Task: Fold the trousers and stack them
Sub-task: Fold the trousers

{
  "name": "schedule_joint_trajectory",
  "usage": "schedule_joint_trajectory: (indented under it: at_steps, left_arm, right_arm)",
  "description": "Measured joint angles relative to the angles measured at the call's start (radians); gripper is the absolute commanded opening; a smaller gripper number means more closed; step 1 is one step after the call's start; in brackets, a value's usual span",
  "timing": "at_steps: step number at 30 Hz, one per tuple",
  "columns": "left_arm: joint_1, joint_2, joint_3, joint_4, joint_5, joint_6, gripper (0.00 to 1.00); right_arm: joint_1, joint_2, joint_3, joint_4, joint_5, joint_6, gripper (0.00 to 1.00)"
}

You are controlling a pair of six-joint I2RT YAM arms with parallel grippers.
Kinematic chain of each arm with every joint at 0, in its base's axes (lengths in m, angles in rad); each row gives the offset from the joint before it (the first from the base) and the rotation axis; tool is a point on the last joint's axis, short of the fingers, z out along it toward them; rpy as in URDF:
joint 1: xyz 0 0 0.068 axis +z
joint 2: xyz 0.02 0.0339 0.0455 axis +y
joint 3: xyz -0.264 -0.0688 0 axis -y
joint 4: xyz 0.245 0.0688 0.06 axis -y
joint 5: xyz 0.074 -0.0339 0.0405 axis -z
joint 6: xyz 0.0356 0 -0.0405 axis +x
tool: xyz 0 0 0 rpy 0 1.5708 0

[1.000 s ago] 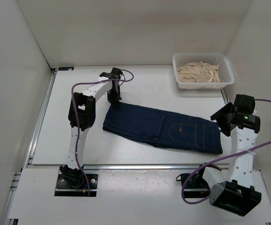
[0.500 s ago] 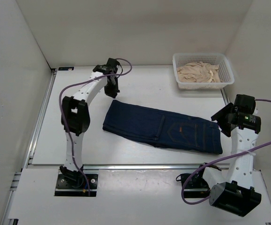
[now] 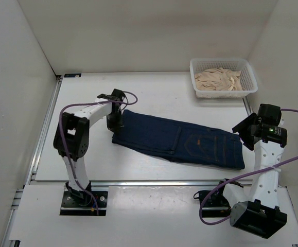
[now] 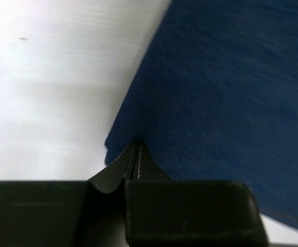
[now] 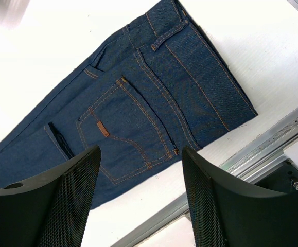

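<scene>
Left end effector (image 4: pixel 135 148), closed, angles down onto the trousers (image 3: pixel 177 139).

Top camera: high behind arm bases (image 3: pixel 82 198), looking down, far; whole counter (image 3: pixel 159 98) and jeans (image 3: pixel 179 140) visible. Left wrist camera: very close, facing jeans' folded-end corner. Right wrist camera: raised above jeans' waist end, looking down. All share jeans.

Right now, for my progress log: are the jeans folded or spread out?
Folded lengthwise: the trousers lie as one narrow strip, a single back pocket facing up. A crosswise fold shows.
</scene>
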Motion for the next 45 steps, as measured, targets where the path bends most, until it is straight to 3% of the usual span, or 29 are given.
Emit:
schedule_joint_trajectory:
  at_steps: [4,10,21,26,31,39,45]
  left_arm:
    - [-0.004,0.092,-0.008,0.011,-0.007,-0.017,0.1]
    - [-0.007,0.075,-0.003,0.008,-0.013,-0.026,0.1]
    - [-0.006,-0.161,0.084,-0.065,-0.026,-0.002,0.1]
    - [-0.006,-0.161,-0.03,0.003,-0.024,0.003,0.1]
    - [-0.008,-0.018,-0.148,0.053,-0.023,-0.011,0.1]
    - [-0.029,-0.001,-0.085,0.014,-0.032,-0.029,0.1]
    - [-0.027,-0.084,0.104,-0.05,-0.056,-0.021,0.1]
  right_arm:
    - [0.0,0.0,0.0,0.0,0.0,0.0,0.69]
    - [0.0,0.0,0.0,0.0,0.0,0.0,0.69]
    - [0.0,0.0,0.0,0.0,-0.001,0.0,0.69]
    - [0.0,0.0,0.0,0.0,-0.001,0.0,0.69]
    - [0.009,0.0,0.0,0.0,-0.002,0.0,0.69]
    - [0.01,-0.006,0.0,0.0,-0.004,0.0,0.69]
    - [0.01,-0.011,0.0,0.0,-0.004,0.0,0.69]
